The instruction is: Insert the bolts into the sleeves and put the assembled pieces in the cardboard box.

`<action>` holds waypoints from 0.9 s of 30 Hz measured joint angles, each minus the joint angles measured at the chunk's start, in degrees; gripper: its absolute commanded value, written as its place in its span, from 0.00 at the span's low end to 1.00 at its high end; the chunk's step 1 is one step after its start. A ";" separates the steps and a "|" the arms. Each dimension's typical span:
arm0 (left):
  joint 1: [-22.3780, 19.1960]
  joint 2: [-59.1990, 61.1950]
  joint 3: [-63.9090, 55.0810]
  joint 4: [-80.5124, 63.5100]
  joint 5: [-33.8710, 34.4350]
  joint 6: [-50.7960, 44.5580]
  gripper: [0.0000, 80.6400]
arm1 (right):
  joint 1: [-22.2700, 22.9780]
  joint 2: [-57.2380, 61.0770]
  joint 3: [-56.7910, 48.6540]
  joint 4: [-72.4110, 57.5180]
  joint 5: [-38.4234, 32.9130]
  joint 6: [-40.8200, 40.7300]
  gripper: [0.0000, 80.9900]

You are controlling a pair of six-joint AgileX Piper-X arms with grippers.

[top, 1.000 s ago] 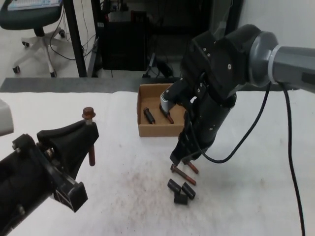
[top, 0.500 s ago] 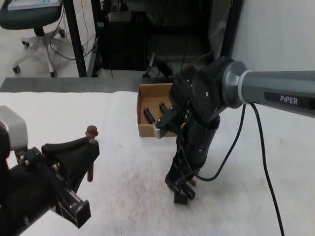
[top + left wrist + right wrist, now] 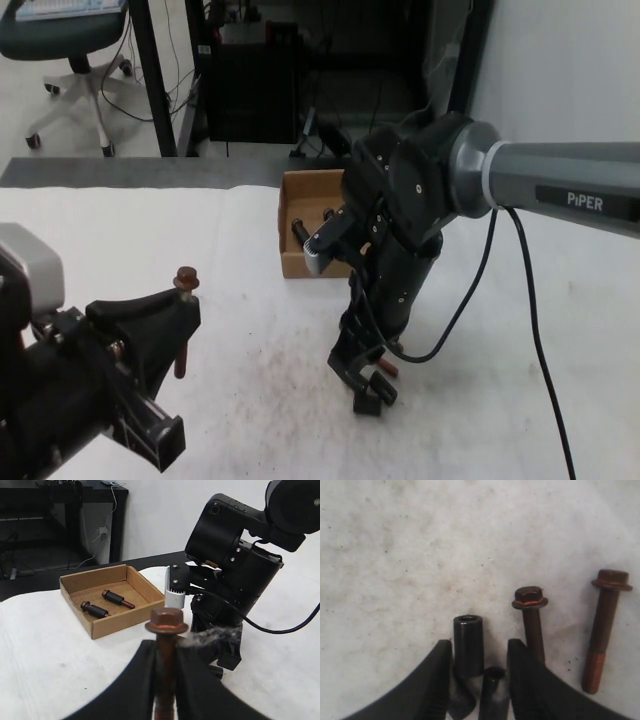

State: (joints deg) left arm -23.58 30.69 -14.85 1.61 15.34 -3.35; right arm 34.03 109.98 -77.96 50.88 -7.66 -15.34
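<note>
Sleeve (image 3: 468, 645) pickup in hand: your right pincer (image 3: 480, 652) straddles it open, probably not touching. Left pincer (image 3: 165, 661) clamps bolt (image 3: 166, 625) upright. Next: close, lift, align; cardboard box (image 3: 296, 190) at 11 o'clock.

It seems to be a robotics lab. Beyond the white bench (image 3: 260, 400), an office chair (image 3: 60, 35) stands at 11 o'clock and cabled black equipment (image 3: 250, 90) at 12.

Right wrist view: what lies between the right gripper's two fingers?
In the right wrist view, a black sleeve lies on the bench between the fingers of the open right gripper. A second sleeve lies beside it.
</note>
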 measured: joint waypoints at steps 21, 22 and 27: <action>0.00 0.00 0.00 2.19 0.00 0.76 0.00 | 0.00 0.00 0.75 -1.84 0.00 -0.91 0.44; 0.00 0.00 0.00 2.19 0.00 0.76 0.00 | 0.00 0.00 0.79 -1.84 0.00 -0.91 0.44; 0.00 0.00 0.00 2.19 0.00 0.76 0.00 | 0.30 0.05 0.97 -1.84 0.00 -0.91 0.44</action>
State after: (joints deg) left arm -23.58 30.69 -14.85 3.80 15.34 -2.59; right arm 34.32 110.04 -77.00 49.04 -7.66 -16.24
